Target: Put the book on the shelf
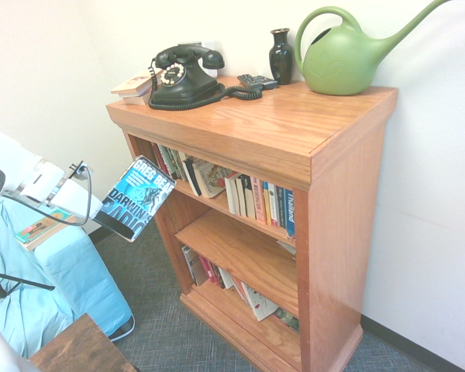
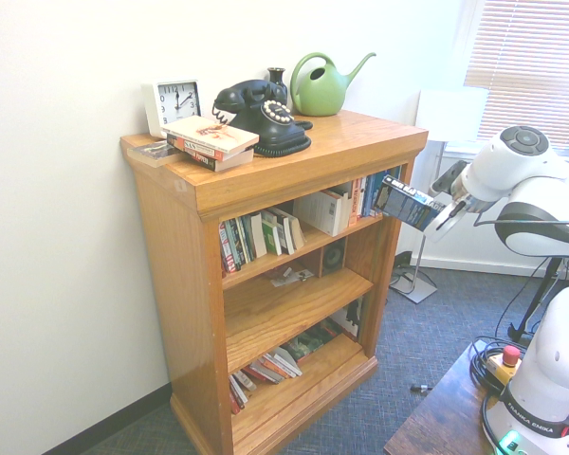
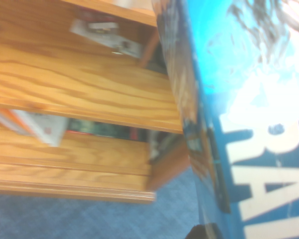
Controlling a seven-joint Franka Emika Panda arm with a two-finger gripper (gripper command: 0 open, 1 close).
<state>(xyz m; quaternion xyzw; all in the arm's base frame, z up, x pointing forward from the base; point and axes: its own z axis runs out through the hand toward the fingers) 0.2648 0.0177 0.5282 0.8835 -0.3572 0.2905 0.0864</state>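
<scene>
The book [image 1: 139, 198], blue with "DARWIN'S" and "GREG BEAR" in white on its cover, hangs tilted in the air in front of the bookcase's left end, at about the height of the upper shelf. My gripper [image 1: 101, 222] is shut on its lower edge. From the other side, the book [image 2: 406, 202] sits just ahead of the gripper [image 2: 442, 214], close to the row of upright paperbacks. The shelf [image 1: 252, 225] carries that row, including a blue "Thailand" spine [image 1: 291, 213]. In the wrist view the book's cover [image 3: 249, 124] fills the right half.
On the bookcase top stand a black telephone [image 1: 182, 74], a black vase [image 1: 281, 54], a green watering can [image 1: 345, 54], a clock [image 2: 174, 102] and stacked pale books [image 2: 209, 142]. A light-blue covered piece [image 1: 62, 279] with a thin book [image 1: 43, 227] sits left of the case.
</scene>
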